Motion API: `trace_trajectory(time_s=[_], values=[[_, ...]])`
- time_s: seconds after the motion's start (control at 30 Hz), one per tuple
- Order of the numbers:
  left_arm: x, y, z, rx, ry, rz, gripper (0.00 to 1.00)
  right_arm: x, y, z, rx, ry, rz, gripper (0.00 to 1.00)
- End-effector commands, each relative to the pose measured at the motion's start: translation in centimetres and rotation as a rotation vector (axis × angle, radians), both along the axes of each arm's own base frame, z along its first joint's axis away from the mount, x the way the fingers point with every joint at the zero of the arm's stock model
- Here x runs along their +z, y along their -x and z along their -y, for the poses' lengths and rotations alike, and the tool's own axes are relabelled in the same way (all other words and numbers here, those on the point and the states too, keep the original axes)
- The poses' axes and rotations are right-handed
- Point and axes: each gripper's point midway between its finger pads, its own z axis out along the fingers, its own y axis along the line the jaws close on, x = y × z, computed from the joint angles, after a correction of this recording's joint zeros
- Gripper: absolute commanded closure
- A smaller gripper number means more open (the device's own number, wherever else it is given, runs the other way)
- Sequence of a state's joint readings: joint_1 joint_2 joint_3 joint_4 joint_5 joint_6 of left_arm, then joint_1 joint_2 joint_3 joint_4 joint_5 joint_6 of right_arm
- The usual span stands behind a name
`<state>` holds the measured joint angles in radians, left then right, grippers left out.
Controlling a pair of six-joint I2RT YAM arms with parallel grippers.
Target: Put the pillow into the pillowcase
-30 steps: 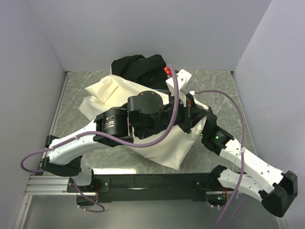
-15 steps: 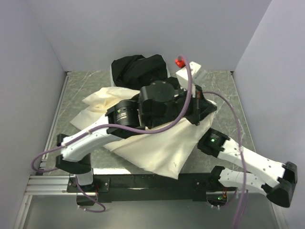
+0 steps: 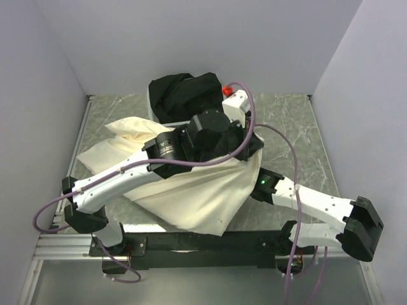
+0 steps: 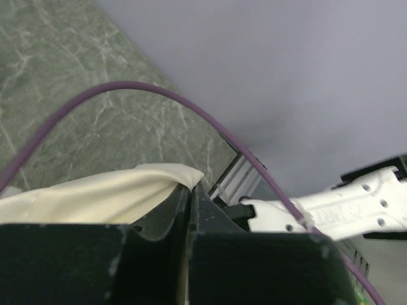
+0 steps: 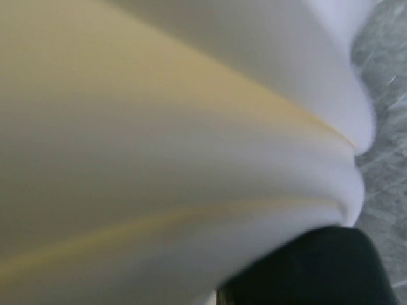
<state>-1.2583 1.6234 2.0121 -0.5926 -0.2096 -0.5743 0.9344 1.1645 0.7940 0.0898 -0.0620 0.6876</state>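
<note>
The pillowcase (image 3: 191,194) is a wrinkled cream sack lying from the left side of the table to the front edge. My left arm reaches across it, and my left gripper (image 4: 189,189) is shut on an edge of the pillowcase (image 4: 95,197). In the top view that gripper (image 3: 253,147) is a black mass at the sack's right end. My right arm (image 3: 299,200) runs in from the right and its gripper is buried under the cloth. In the right wrist view cream cloth (image 5: 159,127) fills the picture and only one black finger (image 5: 318,267) shows. The pillow is hidden.
A black cloth heap (image 3: 184,92) lies against the back wall. Grey walls close in the marble table (image 3: 286,117) on the left, back and right. A black rail (image 3: 203,241) runs along the front edge between the arm bases.
The left arm has pulled the pillowcase, whose left end has slid left and toward the front. The right arm's elbow and forearm have moved left, further under the cloth.
</note>
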Motion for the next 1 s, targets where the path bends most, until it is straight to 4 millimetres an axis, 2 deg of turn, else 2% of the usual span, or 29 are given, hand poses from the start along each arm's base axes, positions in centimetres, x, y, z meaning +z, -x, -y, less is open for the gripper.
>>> trace_trajectory(time_s=[0.0,0.03,0.07,0.1,0.13,0.17,0.2,0.23,0.27,0.3,0.33,0.37,0.4,0.43,0.5,0.57,0.6,0.7,0.77,0.8,0.83,0.93,0.97], values=[[0.8,-3.4,0.7,0.033,0.126,-0.066,0.72,3.9,1.0,1.5,0.06,-0.188,0.033,1.0],[-0.9,-4.5,0.3,0.095,0.065,-0.067,0.58,4.7,0.6,2.9,0.048,-0.223,0.044,1.0],[-2.5,-5.3,0.4,0.137,0.02,-0.079,0.47,3.6,0.1,3.9,0.024,-0.217,0.024,1.0],[-3.5,-6.1,-0.4,0.188,-0.008,-0.091,0.3,3.4,-0.2,4.8,0.007,-0.212,0.017,1.0],[-4.0,-7.4,-1.4,0.268,-0.01,-0.091,0.23,2.7,-0.3,5.5,0.001,-0.191,0.0,1.0],[-5.2,-7.5,-2.9,0.311,-0.003,-0.122,0.14,1.8,-1.5,6.8,-0.041,-0.174,-0.008,1.0],[-5.4,-8.6,-4.5,0.372,0.018,-0.129,0.11,1.3,-1.6,7.3,-0.044,-0.17,-0.023,1.0],[-3.3,-9.0,-7.6,0.451,0.096,-0.122,0.07,0.4,-1.3,7.6,-0.012,-0.178,-0.042,1.0],[-6.2,-9.4,-9.2,0.516,0.082,-0.175,0.06,0.0,-1.9,8.5,-0.037,-0.192,-0.06,1.0],[-6.9,-10.5,-11.5,0.586,0.097,-0.195,0.05,-0.6,-2.2,9.0,-0.048,-0.199,-0.076,1.0],[-5.7,-10.0,-14.2,0.642,0.187,-0.227,0.04,-1.7,-2.5,9.6,-0.062,-0.195,-0.1,1.0],[-9.2,-10.5,-16.8,0.756,0.138,-0.246,0.03,-2.2,-2.9,10.3,-0.07,-0.199,-0.119,1.0],[-10.3,-11.1,-19.4,0.841,0.146,-0.268,0.02,-2.6,-3.1,10.5,-0.072,-0.195,-0.133,1.0],[-11.9,-10.5,-22.1,0.919,0.193,-0.319,0.02,-3.3,-3.3,10.6,-0.067,-0.195,-0.149,1.0],[-14.0,-10.9,-27.1,1.076,0.203,-0.33,0.02,-3.6,-3.6,11.0,-0.062,-0.212,-0.167,1.0],[-16.4,-10.1,-31.1,1.187,0.25,-0.371,0.02,-3.8,-3.8,11.2,-0.064,-0.221,-0.171,1.0],[-17.0,-10.5,-33.0,1.242,0.271,-0.367,0.02,-3.9,-4.0,11.3,-0.065,-0.22,-0.172,1.0],[-20.2,-10.4,-37.4,1.376,0.253,-0.379,0.06,-4.0,-4.2,11.4,-0.06,-0.22,-0.179,1.0],[-23.0,-10.3,-38.9,1.464,0.233,-0.444,0.14,-4.0,-4.1,11.3,-0.049,-0.226,-0.192,1.0],[-24.9,-9.1,-40.5,1.552,0.181,-0.485,0.17,-4.1,-4.2,11.4,-0.053,-0.225,-0.194,1.0],[-26.5,-8.9,-40.8,1.615,0.228,-0.54,0.18,-4.2,-4.3,11.5,-0.065,-0.222,-0.202,1.0],[-28.9,-8.3,-41.3,1.682,0.276,-0.591,0.18,-4.3,-4.7,11.7,-0.082,-0.214,-0.217,1.0],[-29.1,-8.4,-41.6,1.695,0.296,-0.593,0.18,-4.4,-4.9,11.8,-0.089,-0.214,-0.226,1.0]])
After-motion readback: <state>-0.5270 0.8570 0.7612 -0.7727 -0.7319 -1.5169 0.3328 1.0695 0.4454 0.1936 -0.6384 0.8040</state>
